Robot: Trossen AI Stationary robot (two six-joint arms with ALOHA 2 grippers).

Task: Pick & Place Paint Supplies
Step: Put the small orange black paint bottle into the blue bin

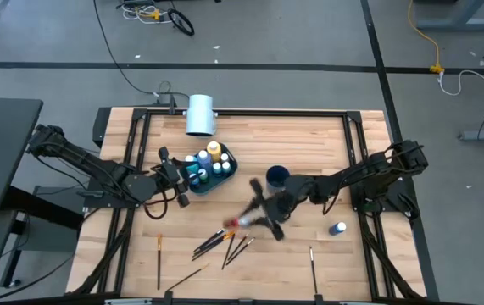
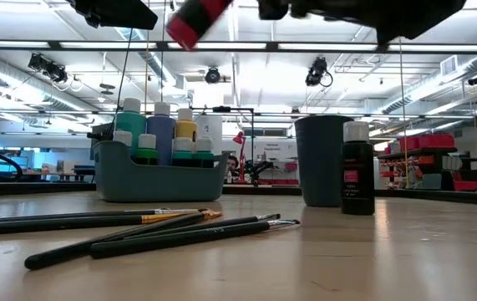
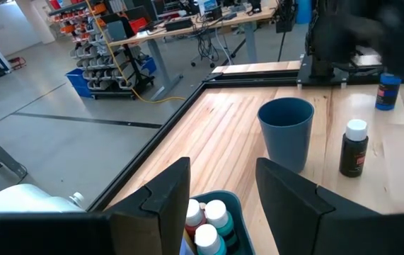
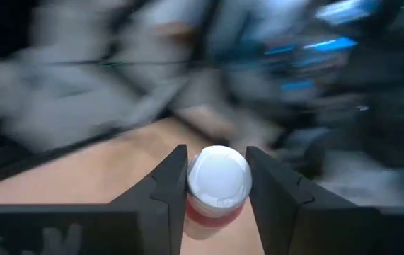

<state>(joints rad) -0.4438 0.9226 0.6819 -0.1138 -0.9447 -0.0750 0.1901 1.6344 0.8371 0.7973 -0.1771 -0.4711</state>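
Bench (image 1: 309,144) w/ teal caddy (image 2: 161,180) as my ref. My right gripper (image 4: 217,185), beside caddy, fingers clamped on red bottle (image 4: 218,185) just below white cap: light, rigid, prob slick plastic. Left gripper (image 3: 221,190) over caddy, fingers apart, empty.

Right hand (image 1: 243,222) motion-blurred; red bottle (image 2: 196,21) cut off by edge.

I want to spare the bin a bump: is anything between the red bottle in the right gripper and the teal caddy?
No. The left gripper hovers open at the teal caddy, over its bottles. The right gripper holds the red bottle above the brushes; the table between looks bare.
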